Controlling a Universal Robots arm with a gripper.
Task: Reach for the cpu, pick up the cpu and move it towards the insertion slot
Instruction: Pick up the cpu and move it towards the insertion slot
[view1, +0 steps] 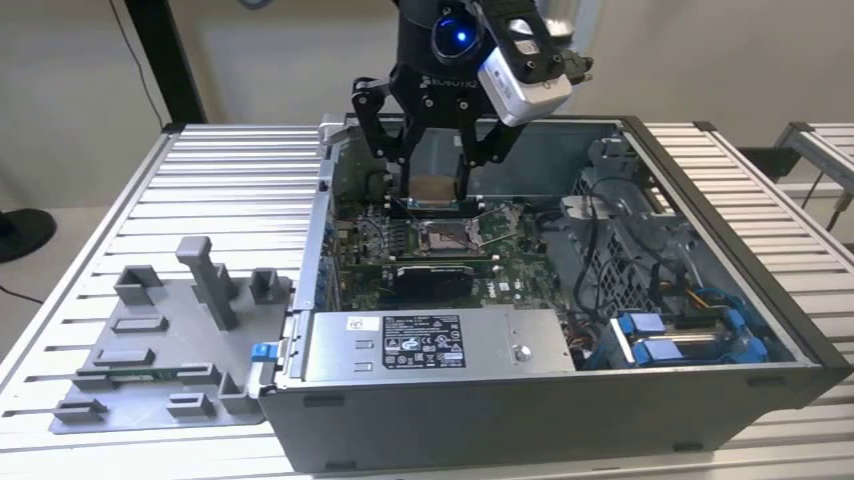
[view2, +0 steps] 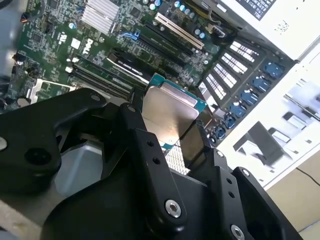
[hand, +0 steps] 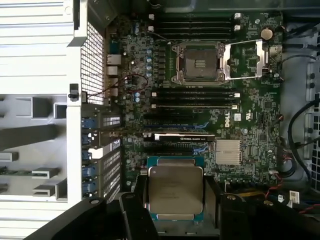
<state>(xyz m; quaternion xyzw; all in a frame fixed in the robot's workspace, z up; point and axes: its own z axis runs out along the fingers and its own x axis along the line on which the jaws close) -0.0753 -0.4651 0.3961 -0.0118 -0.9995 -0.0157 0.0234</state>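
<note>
Ribbed aluminium table (view1: 120, 200) carries an open computer case (view1: 747, 330) lying on its side, with a grey plastic fixture tray (view1: 147, 380) beside it on the exterior view's left. Gripper (view1: 434, 185) hangs over the green motherboard (hand: 250, 135), fingers (hand: 212, 200) closed on opposite edges of the cpu (hand: 175, 192), which is lifted clear of the board with its pale metal lid showing in both wrist views. Insertion slot (hand: 197, 62) sits apart from the chip, frame flipped open, dark centre exposed. Judgement: pickup done, carry toward the socket under way. To do this well, keep the chip level and square to the socket edges, hold height above the neighbouring memory slots (hand: 195, 97), and centre over the opening.
</note>
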